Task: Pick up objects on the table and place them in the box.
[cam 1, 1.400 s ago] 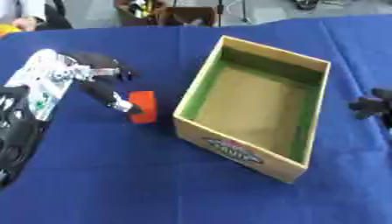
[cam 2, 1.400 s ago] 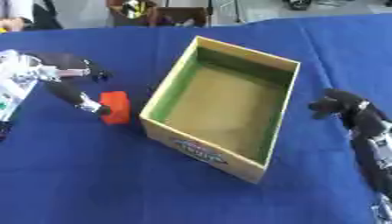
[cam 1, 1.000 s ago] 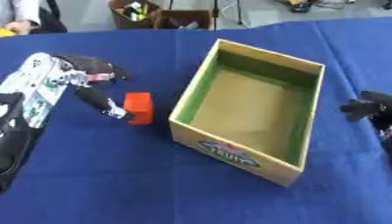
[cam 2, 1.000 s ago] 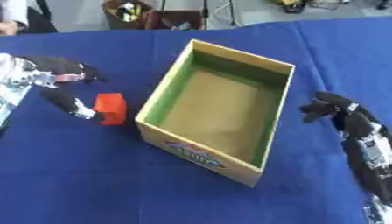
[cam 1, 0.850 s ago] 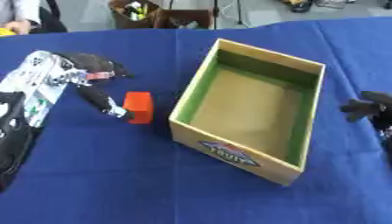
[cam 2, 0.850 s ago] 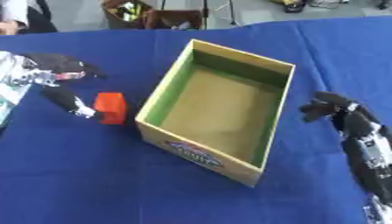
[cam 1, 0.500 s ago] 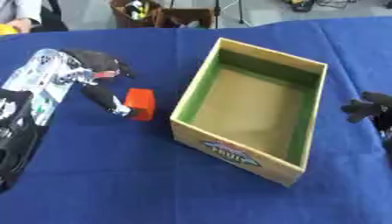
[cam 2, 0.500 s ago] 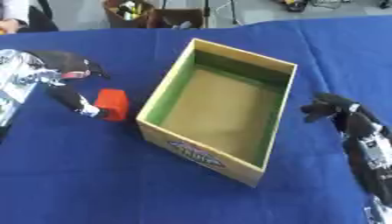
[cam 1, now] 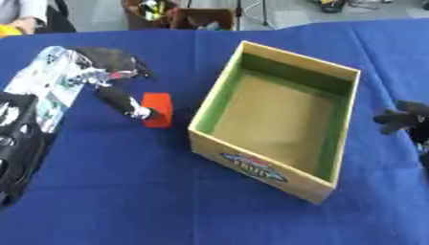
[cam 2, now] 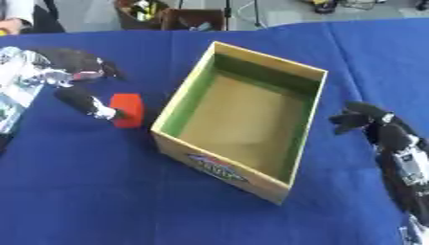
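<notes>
Item: red block [cam 1: 157, 109]. A small red-orange rectangular piece was found on the blue tablecloth [cam 1: 126, 191], just beside the box's left wall, near its front-left corner. Its long axis was set roughly near-to-far on the table, leaning slightly, with its broad face turned up. No marking could be made out on it.

Item: box [cam 1: 276, 119]. An open cardboard carton, tan outside and on the floor, green on the inner walls, was recorded at mid-table, turned askew so that one corner pointed toward the robot. Nothing was seen inside. A coloured label [cam 1: 252, 167] with blue lettering was carried on the near outer wall; the writing could not be read.

Left hand [cam 1: 105, 76]: entered from the left; a fingertip was laid against the block's left side, the other fingers spread above it, and the block was not enclosed.

Right hand [cam 2: 362, 122]: noted to the right of the box, apart from it, its dark fingers mostly open and nothing held.
</notes>
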